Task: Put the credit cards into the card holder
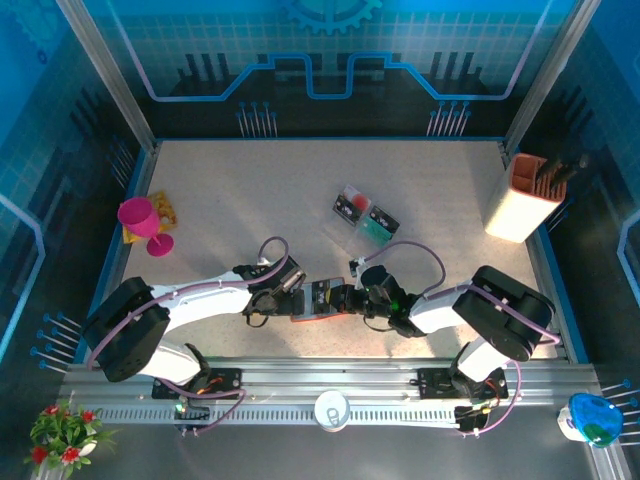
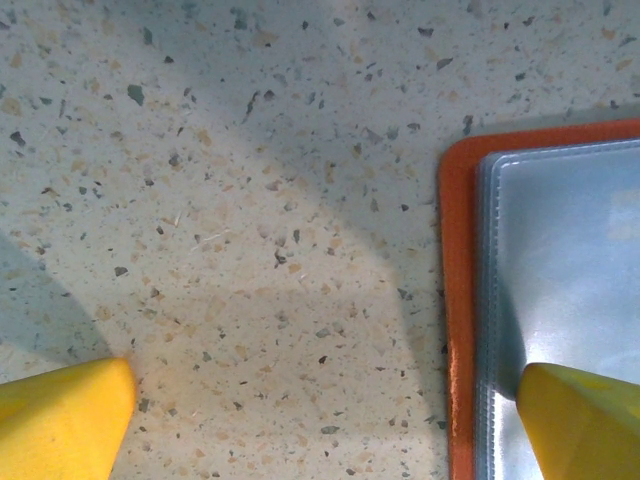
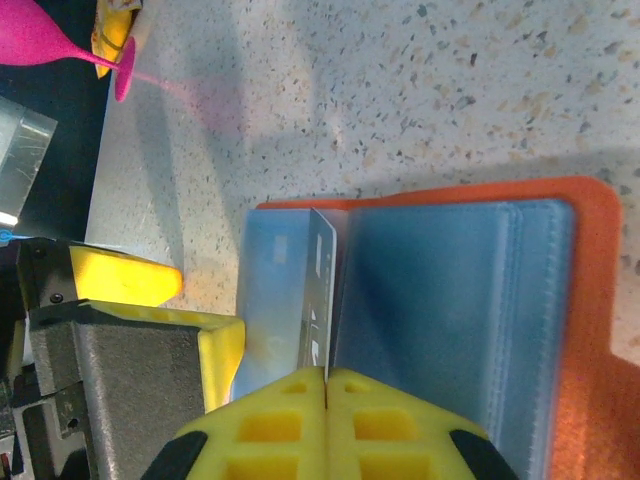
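Observation:
The orange card holder (image 1: 322,317) lies open near the table's front edge, its clear sleeves (image 3: 450,300) facing up. My right gripper (image 3: 327,375) is shut on a dark credit card (image 3: 322,290), which stands on edge between the sleeves at the fold. My left gripper (image 2: 325,415) is open and straddles the holder's left edge (image 2: 460,300). One of its yellow fingertips (image 2: 585,420) rests on a sleeve and the other is over bare table. More credit cards (image 1: 365,215) lie farther back on the table: one white with a red blob, one teal.
A pink goblet (image 1: 140,220) stands at the left edge beside a yellow object (image 1: 163,208). An orange-and-white pen pot (image 1: 530,195) stands at the right rear. Both arms meet over the holder at the front centre.

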Robot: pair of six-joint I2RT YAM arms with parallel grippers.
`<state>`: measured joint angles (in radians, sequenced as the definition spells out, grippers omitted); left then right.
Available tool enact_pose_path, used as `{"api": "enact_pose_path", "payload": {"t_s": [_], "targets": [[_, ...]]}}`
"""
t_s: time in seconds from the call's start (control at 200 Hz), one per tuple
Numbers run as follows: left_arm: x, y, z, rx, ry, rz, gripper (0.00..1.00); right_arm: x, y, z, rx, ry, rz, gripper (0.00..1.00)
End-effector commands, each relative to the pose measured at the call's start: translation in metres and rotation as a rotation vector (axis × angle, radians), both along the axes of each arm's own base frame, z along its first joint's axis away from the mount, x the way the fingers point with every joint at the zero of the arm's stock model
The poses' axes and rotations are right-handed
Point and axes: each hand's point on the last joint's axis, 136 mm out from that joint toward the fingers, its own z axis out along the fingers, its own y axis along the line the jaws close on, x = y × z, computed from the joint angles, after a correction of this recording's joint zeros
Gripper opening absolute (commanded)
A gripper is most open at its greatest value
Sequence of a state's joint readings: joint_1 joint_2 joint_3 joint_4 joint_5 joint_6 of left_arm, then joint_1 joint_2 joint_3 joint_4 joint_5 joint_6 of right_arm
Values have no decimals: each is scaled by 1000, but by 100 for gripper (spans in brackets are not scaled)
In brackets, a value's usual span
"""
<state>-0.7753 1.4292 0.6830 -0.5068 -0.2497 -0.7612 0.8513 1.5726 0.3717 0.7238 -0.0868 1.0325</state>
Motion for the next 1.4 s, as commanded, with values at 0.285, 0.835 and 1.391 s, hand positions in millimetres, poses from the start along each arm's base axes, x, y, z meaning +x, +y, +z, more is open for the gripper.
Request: {"api": "enact_pose_path", "payload": {"t_s": [0.285, 0.835, 1.391], "targets": [[-11, 11, -11, 40, 29, 9, 99, -22, -4, -23, -82, 107, 56, 0], [-8, 7, -9, 24, 21, 9, 99, -27, 18, -43, -103, 207, 149, 0], [1, 25, 29, -11, -58, 135, 99, -11, -3, 12, -414, 64, 284, 19]]}}
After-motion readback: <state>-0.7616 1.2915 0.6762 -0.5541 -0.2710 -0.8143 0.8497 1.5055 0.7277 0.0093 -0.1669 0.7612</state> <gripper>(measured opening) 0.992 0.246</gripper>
